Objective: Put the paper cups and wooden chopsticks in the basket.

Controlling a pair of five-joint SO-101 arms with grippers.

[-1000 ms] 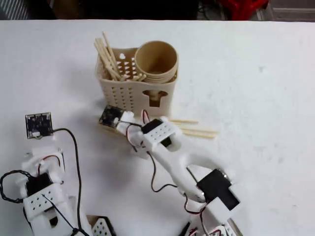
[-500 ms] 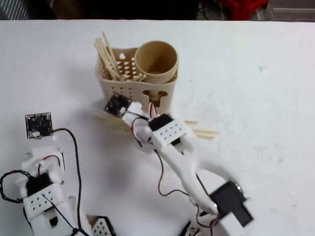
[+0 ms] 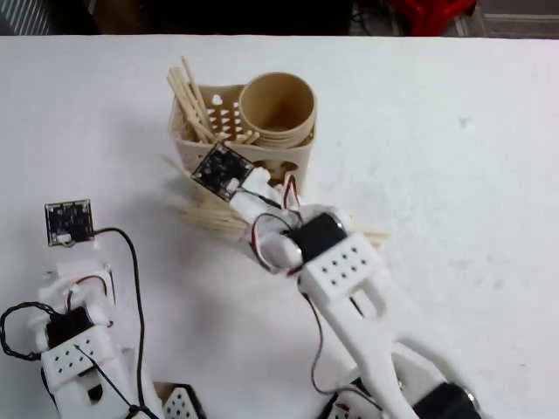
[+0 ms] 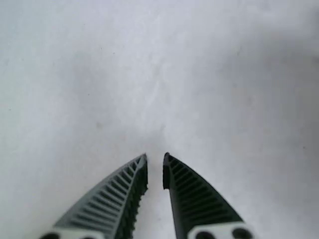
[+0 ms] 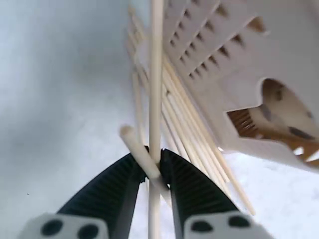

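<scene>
A perforated cream basket stands at the middle back of the table. Stacked paper cups and several wooden chopsticks are in it. My right gripper is just in front of the basket, shut on two crossed chopsticks. More chopsticks lie on the table along the basket's base, and their ends stick out on both sides of the right arm. At the near left my left gripper hovers over bare table, jaws together with nothing between them.
A small black board on a cable lies at the left, near the left arm. White tabletop stretches open to the right of the basket and behind it.
The right arm has pushed forward and closer to the basket front, its wrist rising. The chopsticks on the table have stayed where they were. The left arm has kept still.
</scene>
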